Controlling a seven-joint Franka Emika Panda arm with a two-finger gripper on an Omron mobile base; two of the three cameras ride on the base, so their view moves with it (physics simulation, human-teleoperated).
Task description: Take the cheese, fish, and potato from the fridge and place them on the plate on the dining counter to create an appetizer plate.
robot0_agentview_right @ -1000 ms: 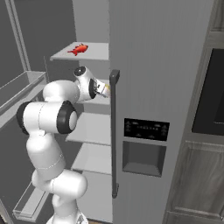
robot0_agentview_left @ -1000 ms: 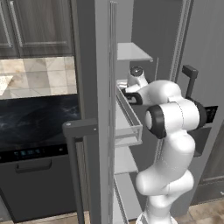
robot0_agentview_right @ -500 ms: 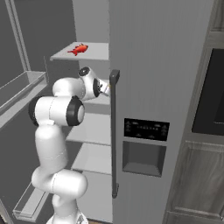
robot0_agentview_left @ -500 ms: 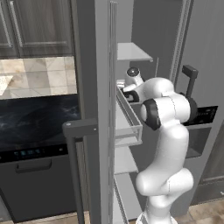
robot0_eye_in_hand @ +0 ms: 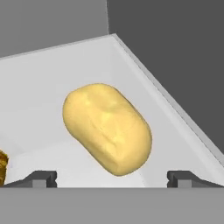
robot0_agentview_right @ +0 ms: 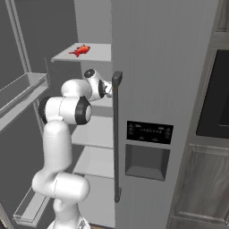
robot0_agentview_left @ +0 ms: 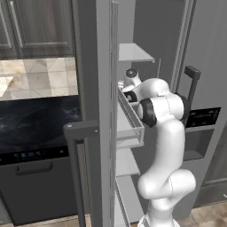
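Note:
The yellowish-brown potato (robot0_eye_in_hand: pixel 107 127) lies on a pale shelf (robot0_eye_in_hand: pixel 52 65) of the fridge (robot0_agentview_right: pixel 156 67), close in front of my hand. My gripper (robot0_eye_in_hand: pixel 112 178) is open, its two dark fingertips (robot0_eye_in_hand: pixel 41 178) wide apart on either side of the potato and not touching it. A sliver of the yellow-orange cheese (robot0_eye_in_hand: pixel 2 168) shows at the left edge of the hand view. The red fish (robot0_agentview_right: pixel 79 50) rests on the top shelf, above my arm. My arm reaches onto the middle shelf past the open door's bin (robot0_agentview_left: pixel 133 122). The plate and the dining counter are out of view.
The fridge's right door with its long bar handle (robot0_agentview_right: pixel 117 134) stays closed beside my arm. The open left door's edge (robot0_agentview_left: pixel 104 111) stands close on the arm's other side. A dark veined worktop (robot0_agentview_left: pixel 35 124) over a dishwasher front lies further left.
My arm has straightened and pushed the hand deeper onto the middle shelf. The jaws have stayed wide open.

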